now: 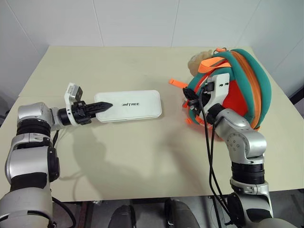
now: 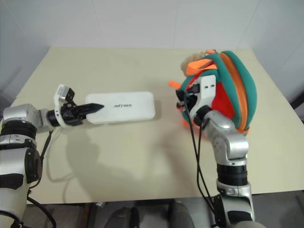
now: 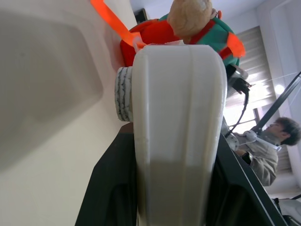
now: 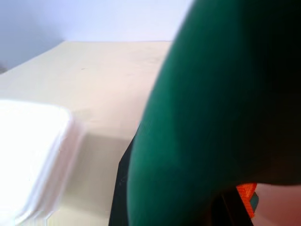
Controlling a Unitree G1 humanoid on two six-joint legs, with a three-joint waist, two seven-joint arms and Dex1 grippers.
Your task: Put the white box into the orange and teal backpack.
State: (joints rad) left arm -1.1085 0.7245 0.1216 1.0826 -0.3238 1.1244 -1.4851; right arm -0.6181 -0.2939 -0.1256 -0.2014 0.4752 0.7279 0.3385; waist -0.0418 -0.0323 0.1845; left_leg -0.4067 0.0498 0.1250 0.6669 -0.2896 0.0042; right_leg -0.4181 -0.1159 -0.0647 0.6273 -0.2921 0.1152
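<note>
Step in hand: getting both holds ready. The left gripper (image 1: 105, 106) has the white box (image 1: 130, 105) by one short end, while the right gripper (image 1: 190, 98) works at the rim of the orange and teal backpack (image 1: 247, 80).

White box: held level above the counter (image 1: 142, 161), lettering up, well apart from the backpack, with a strip of bare counter between them.

Left fingers: pinching the box's end that lies farthest from the backpack. In the left wrist view the black fingers (image 3: 110, 188) sit on either side of the box's white edge.

Backpack: stands on the counter with its orange opening turned away from the box. A beige plush charm (image 1: 199, 61) rests at its top and an orange strap (image 1: 178, 83) trails out towards the box.

Right fingers: pressed close together on the backpack's teal rim, by my reading. The teal fabric (image 4: 211, 117) sits right up against the wrist camera, with the box pale beyond it.

Task progress: early, I judge. The box is still wholly outside the backpack.

Next move calls for: the right gripper pulling the rim wide and holding it steady, then the left steering the box's free end across the counter into the opening. The box looks about as long as the backpack is wide, so it likely needs to go in end first and squarely aimed.

Risk: the soft backpack may tip or fold shut when the box pushes at it.
</note>
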